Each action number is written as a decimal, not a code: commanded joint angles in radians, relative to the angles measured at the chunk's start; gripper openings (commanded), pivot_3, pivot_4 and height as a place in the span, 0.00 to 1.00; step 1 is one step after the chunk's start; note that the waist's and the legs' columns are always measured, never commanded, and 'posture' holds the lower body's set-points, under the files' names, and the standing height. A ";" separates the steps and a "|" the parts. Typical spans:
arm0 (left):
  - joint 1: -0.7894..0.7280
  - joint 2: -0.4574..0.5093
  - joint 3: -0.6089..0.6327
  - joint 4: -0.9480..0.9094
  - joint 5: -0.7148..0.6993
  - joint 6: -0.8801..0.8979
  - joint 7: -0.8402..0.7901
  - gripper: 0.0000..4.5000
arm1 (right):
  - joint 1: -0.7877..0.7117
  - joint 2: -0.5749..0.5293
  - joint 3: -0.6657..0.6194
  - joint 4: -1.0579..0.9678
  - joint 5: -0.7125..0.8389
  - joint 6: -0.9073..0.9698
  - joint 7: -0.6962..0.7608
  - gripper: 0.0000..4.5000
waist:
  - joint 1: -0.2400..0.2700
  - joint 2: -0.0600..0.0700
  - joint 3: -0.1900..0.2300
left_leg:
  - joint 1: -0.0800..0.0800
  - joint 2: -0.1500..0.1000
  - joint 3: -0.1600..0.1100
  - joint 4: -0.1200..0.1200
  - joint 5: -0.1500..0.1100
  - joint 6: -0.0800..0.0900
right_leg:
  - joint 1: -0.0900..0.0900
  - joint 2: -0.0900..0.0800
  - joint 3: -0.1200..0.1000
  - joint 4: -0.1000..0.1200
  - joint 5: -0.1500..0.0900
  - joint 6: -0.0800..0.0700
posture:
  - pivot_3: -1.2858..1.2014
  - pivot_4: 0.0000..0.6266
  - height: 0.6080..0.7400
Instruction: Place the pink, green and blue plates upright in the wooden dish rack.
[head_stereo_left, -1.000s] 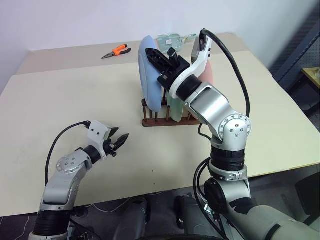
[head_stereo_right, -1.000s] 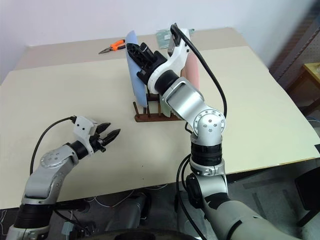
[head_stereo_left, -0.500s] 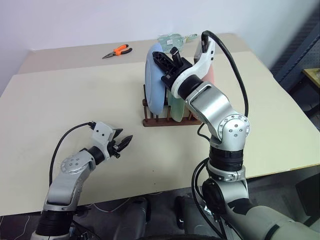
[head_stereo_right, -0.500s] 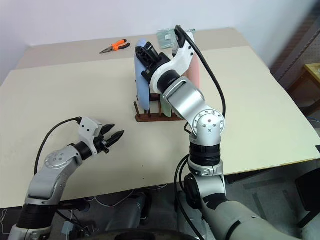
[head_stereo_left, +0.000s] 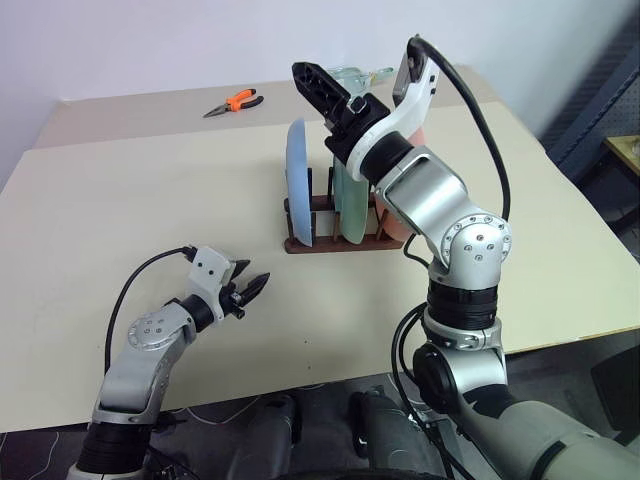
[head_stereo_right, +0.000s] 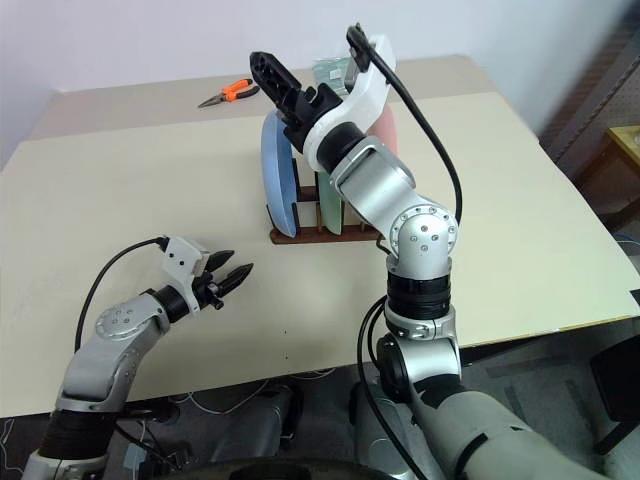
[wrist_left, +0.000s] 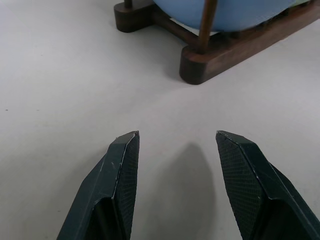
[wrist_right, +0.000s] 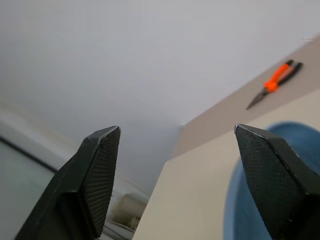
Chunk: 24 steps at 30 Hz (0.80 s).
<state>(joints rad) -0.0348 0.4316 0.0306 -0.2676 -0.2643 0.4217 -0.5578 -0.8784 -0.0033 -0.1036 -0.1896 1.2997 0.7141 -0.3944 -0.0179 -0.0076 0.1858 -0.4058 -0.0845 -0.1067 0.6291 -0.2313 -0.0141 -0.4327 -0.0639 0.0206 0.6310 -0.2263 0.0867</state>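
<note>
The right hand (head_stereo_left: 312, 82) is raised above the wooden dish rack (head_stereo_left: 335, 240), its two black fingers spread wide with nothing between them, pointed up and away toward the far side of the table (head_stereo_left: 120, 210). Just below it, the blue plate (head_stereo_left: 297, 185) is seen standing on edge at the rack's left end, free of the fingers. Beside it the green plate (head_stereo_left: 349, 205) is upright in the rack too, and the pink plate (head_stereo_left: 418, 145) is partly hidden behind the right forearm, so its exact seating cannot be judged, though it appears to stand at the rack's right end.

The left hand (head_stereo_left: 249, 288) is held low over the near part of the table, well apart from the rack, fingers part open and empty. In the left wrist view the rack's dark base rail (wrist_left: 235, 47) and the lower rim of the blue plate are caught ahead of those fingers.

A pale beige table surface is shown, made of two boards with a seam across the back. Orange-handled pliers (head_stereo_left: 232, 102) lie near the far edge, and a clear object with a handle is glimpsed behind the rack. A plain light wall (head_stereo_left: 150, 40) closes the room beyond.
</note>
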 joint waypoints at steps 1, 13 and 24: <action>-0.007 -0.003 -0.001 -0.009 0.006 -0.029 0.004 0.55 | -0.050 -0.049 0.014 -0.052 -0.019 0.020 0.138 0.85 | 0.000 0.000 0.000 | 0.000 0.000 0.000 0.000 0.000 0.000 | 0.000 0.000 0.000 0.000 0.000 0.000 | 0.52 0.24 1.00; -0.008 0.010 0.090 0.030 0.016 -0.085 0.050 0.55 | 0.201 -0.737 -0.100 -0.047 -0.436 -0.116 0.848 0.85 | 0.021 -0.001 0.000 | -0.001 0.000 0.000 0.001 -0.001 0.001 | 0.003 -0.001 -0.004 -0.006 0.000 0.000 | 0.52 0.24 1.00; 0.017 0.046 0.158 0.083 0.053 -0.152 0.085 0.55 | 0.634 -0.845 -0.145 0.234 -0.783 -0.403 1.114 0.85 | 0.021 0.003 0.000 | 0.000 0.004 0.008 0.003 -0.001 0.002 | 0.005 0.000 0.002 -0.010 0.001 -0.002 | 0.52 0.24 1.00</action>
<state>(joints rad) -0.0297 0.4717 0.1797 -0.1544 -0.2181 0.2932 -0.4761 -0.2204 -0.8523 -0.2268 0.0415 0.5405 0.3621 0.7121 0.0027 -0.0050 0.1862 -0.4055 -0.0801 -0.0979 0.6316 -0.2322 -0.0126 -0.4280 -0.0637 0.0223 0.6206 -0.2245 0.0845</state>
